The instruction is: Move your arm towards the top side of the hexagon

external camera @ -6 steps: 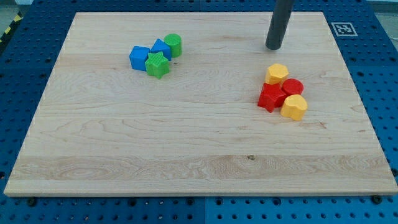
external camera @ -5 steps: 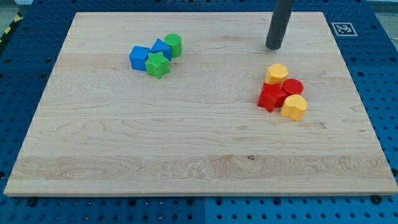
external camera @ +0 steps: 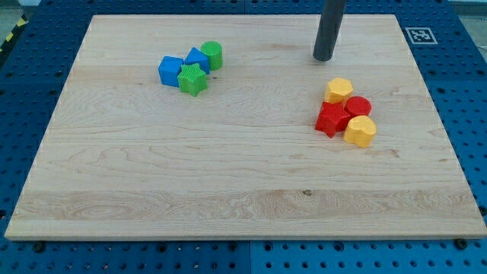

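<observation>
Tip placement matters most: my tip [external camera: 323,58] sits near the desk's [external camera: 152,175] top edge, above and slightly left of the yellow hexagon [external camera: 338,90], touching no block. No hand exists, so nothing is held. I'd slide down-right, stopping just above the hexagon's top side, clear of the red cylinder [external camera: 358,106] beside it.

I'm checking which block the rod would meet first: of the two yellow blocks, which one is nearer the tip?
The upper yellow block, at the view's top of the red-and-yellow cluster, just below my tip. The other yellow block sits at the cluster's bottom right, beyond the red blocks.
</observation>
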